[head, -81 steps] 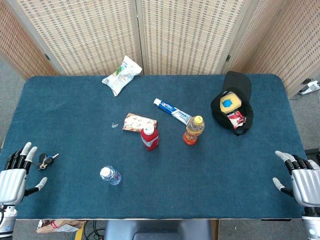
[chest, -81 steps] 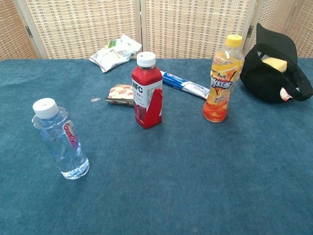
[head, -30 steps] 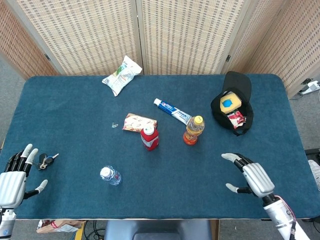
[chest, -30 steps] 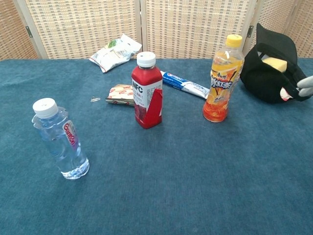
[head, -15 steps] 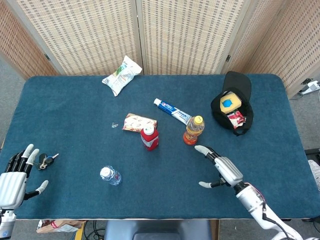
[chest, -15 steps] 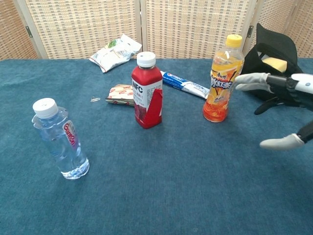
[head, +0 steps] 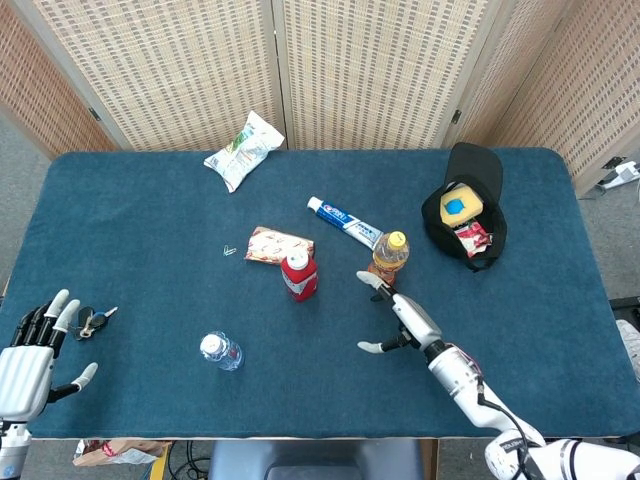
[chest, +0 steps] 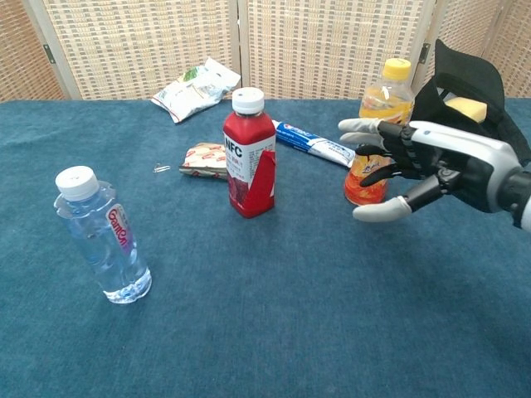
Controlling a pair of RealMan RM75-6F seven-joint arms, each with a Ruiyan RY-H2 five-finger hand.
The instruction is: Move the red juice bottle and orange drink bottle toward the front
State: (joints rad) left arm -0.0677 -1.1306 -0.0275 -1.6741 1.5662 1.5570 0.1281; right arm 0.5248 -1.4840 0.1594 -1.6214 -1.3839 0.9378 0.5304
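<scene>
Chest view first: right hand [chest: 431, 162] spread wide, holding nothing, fingers [chest: 358, 126] reaching across the front of the orange drink bottle [chest: 383, 98], thumb lower down near its base; contact impossible to confirm. Seen from the head view, same hand [head: 405, 315] just in front of the orange drink bottle [head: 388, 254], fingertips close to its base, arm running back to the near right edge. Red juice bottle [chest: 249, 153] upright left of the hand, well apart from it, toward the middle of the blue table [head: 150, 250]. Left hand [head: 28, 360] resting open and empty at the near left edge, beside a bunch of keys [head: 92, 321]. Farther out: water bottle [chest: 101, 235] standing near left, toothpaste tube [chest: 314, 143] lying behind the two drinks, small snack packet [chest: 203, 157] beside the red bottle, chip bag [chest: 196, 89] at the back, black cap [chest: 469, 108] gaping at the right.
</scene>
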